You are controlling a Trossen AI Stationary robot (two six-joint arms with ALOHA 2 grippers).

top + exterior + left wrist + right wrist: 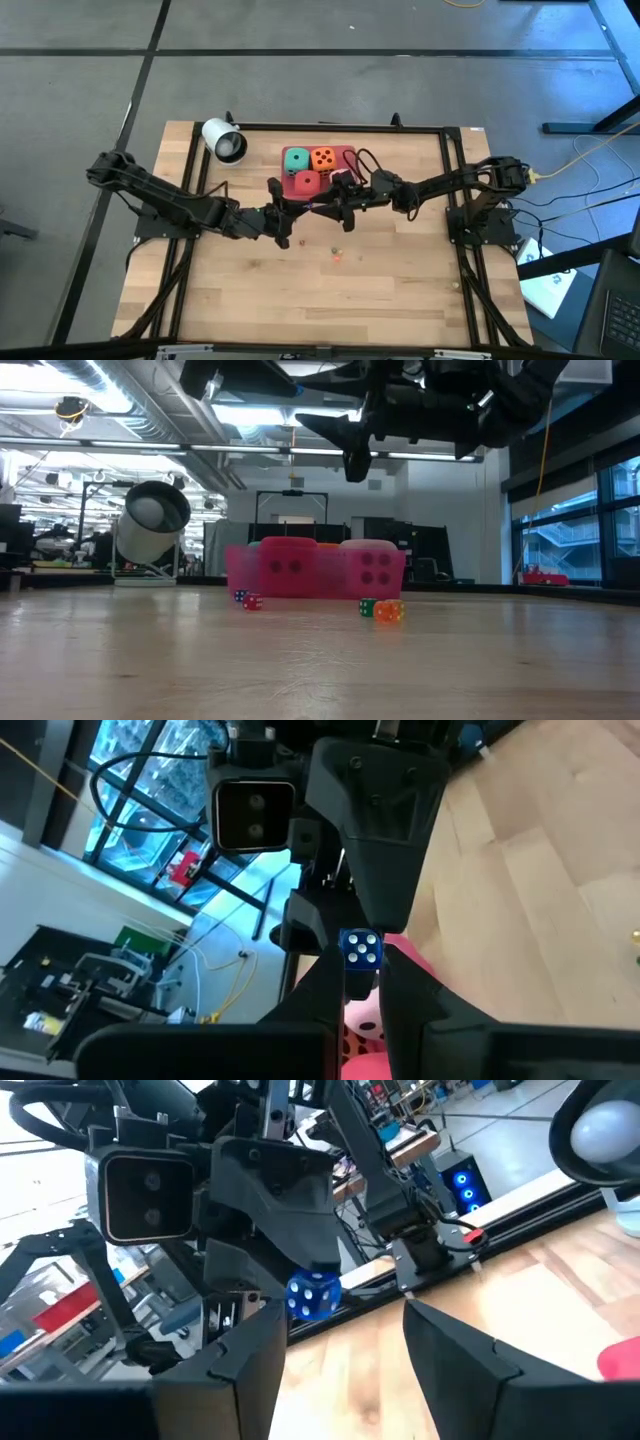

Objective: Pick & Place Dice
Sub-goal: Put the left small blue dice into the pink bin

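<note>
I log a small blue die (360, 949) pinched in my left gripper (361, 982), facing my half-open, empty right gripper (340, 1338).

Table (400, 290) is pale wood planks with a smooth satin finish, arms look like matt black plastic, and the blue die (360, 949) is glossy plastic.

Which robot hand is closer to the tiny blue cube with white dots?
Left. The left hand pinches the tiny blue cube with white dots between its fingers. The right hand faces it, fingers open, close by but not gripping.
</note>
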